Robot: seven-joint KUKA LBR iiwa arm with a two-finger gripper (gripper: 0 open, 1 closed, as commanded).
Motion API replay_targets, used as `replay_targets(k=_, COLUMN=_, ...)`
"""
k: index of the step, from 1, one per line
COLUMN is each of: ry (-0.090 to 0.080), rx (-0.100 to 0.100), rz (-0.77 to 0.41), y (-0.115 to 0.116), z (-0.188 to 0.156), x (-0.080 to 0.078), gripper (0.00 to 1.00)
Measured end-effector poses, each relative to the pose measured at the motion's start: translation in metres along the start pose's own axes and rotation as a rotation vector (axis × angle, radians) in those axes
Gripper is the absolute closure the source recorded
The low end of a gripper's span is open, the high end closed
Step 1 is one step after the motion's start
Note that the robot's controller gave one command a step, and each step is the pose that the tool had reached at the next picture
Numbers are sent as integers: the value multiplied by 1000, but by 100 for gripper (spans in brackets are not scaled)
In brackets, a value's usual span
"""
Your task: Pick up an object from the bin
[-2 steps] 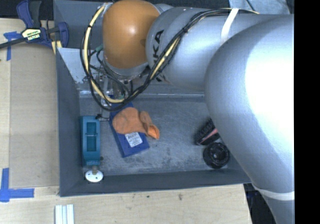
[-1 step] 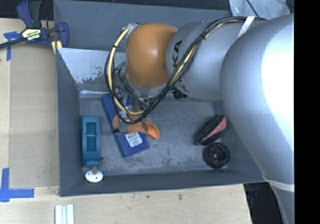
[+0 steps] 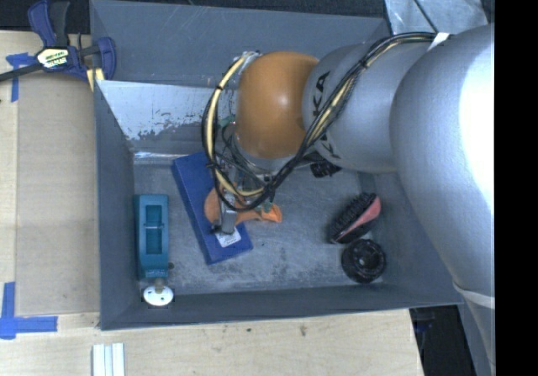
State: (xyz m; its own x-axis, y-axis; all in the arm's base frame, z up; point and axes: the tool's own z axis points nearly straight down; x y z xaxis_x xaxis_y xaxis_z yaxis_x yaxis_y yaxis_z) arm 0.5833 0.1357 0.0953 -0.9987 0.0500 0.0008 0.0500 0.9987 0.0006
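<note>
The flat dark-blue rectangular slab [image 3: 197,193] lies mid-floor in the grey metal bin [image 3: 113,198], its long axis diagonal from upper left to lower right. The gripper [image 3: 225,230] is down over its lower-right end, w/ a small orange piece [image 3: 267,214] just beside; pincer state can't be told, as cables hide it. A teal rectangular block [image 3: 153,235] and a white round cap [image 3: 157,293] lie to the left, and a black-and-pink brush [image 3: 355,216] and a black round disc [image 3: 363,260] lie well to the right.
</note>
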Motion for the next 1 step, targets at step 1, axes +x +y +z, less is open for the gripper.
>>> replay_targets(k=1, ry=-8, rx=-2, rz=-147, y=21, z=-2, x=-7, gripper=100)
